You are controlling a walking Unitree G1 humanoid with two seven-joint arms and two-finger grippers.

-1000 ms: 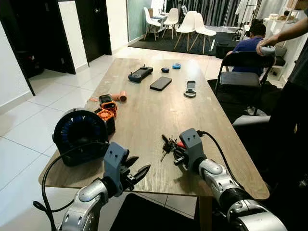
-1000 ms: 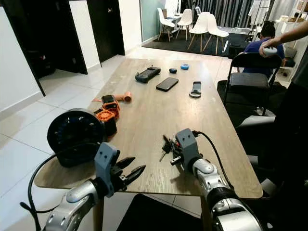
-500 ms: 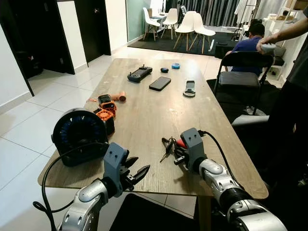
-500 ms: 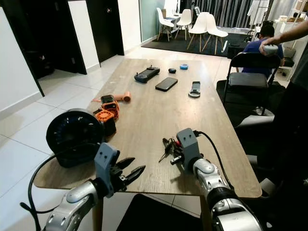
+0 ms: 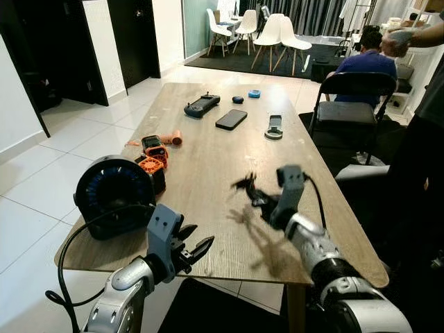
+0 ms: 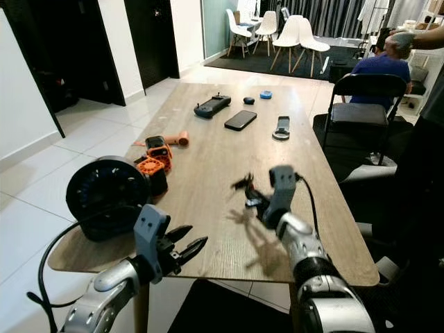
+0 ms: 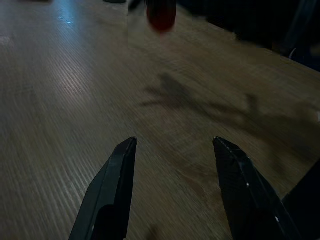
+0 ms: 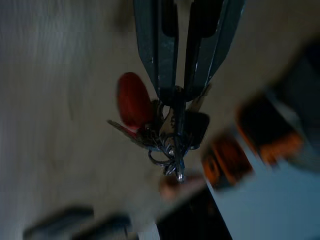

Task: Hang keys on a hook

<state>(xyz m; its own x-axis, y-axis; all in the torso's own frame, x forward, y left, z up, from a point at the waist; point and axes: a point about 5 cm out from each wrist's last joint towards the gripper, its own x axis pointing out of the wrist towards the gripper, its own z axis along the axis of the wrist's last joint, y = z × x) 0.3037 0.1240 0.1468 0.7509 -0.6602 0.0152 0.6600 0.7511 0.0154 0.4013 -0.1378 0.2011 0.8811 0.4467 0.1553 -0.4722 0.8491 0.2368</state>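
Lifted clear of the table (image 5: 208,149) since the earlier frames, the keys (image 5: 247,186) are now held in the air above the wood by the right gripper (image 5: 261,201), whose arm has been raised and tilted up over the near right part of the tabletop; their shadow is cast on the boards just below. In the right wrist view the two black fingers (image 8: 155,45) are seen pinched together on the bunch, with a red tag (image 8: 132,102), a dark fob and a metal ring hanging beneath them. The left gripper (image 5: 196,248) is held at the near edge of the table with its fingers (image 7: 115,185) spread apart and nothing between them. Just beside it, at the near left corner, a round black fan (image 5: 114,195) is set, and a small orange and black block (image 5: 152,168) is placed against its far side, with another orange and black tool (image 5: 154,144) beyond that. Farther along the tabletop a black game controller (image 5: 202,105), a dark phone (image 5: 231,119), a grey handheld device (image 5: 275,127), a small dark object (image 5: 238,100) and a small blue round thing (image 5: 254,94) are laid out, well apart from the keys. At the far right side of the table a black chair (image 5: 347,104) is drawn up, a seated person in a blue top (image 5: 366,61) is seen behind it, and a standing person's dark clothing (image 5: 420,159) is found at the right edge. White chairs (image 5: 277,38) are grouped in the room beyond.
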